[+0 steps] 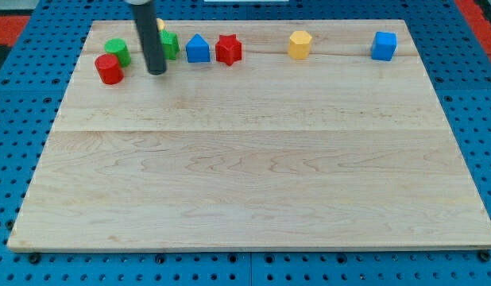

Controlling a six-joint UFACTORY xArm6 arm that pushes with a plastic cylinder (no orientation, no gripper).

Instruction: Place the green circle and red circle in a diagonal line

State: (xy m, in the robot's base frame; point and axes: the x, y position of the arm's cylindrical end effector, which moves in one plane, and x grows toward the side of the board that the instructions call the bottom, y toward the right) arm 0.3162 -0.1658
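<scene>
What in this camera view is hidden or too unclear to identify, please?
- Green block behind my tip's rod: partly covered, shape unclear.
- Yellow block behind the rod: only a sliver shows.
- Rod's upper end: cut off by the view's top.
- Green circle and red circle: whether they touch is unclear.

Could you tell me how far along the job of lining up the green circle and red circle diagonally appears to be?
It looks nearly done: the green circle sits up and to the view's right of the red circle, close together or touching, already on a slant. My tip rests just right of both, near another green block partly hidden by the rod. What remains, at most, is a small tidying nudge.
</scene>
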